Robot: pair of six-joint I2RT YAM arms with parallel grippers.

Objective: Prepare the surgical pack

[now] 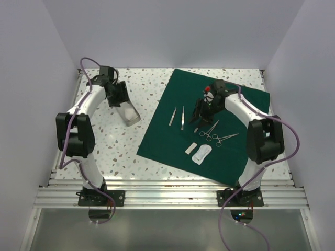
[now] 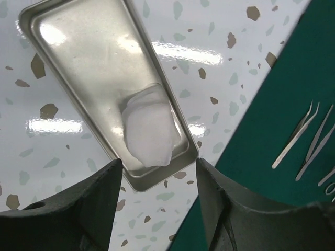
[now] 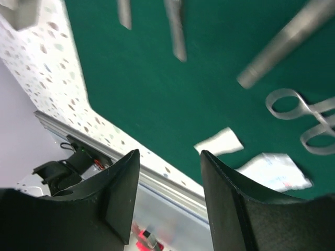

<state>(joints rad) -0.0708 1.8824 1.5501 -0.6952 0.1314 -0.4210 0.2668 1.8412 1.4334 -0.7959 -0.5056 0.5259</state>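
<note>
Spread and empty: left gripper (image 2: 157, 170), right gripper (image 3: 170, 157).
Left over a rectangular metal tray (image 2: 78, 63), right over the dark green cloth drape (image 1: 172, 138); speckled white table (image 1: 118, 149), white walls (image 1: 172, 31).

Dark green surgical pack (image 1: 172, 133) spread flat, skewed, on the table's right half.

Robotics lab test cell.
White walls (image 1: 172, 31) at 9, 12, 3 o'clock; aluminium mounting rail (image 1: 172, 196) at 6 o'clock.

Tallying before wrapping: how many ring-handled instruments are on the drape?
2: one ring-handled instrument on the green drape just nearer than the right gripper, the second beside it. The gripper may hide more.
</note>
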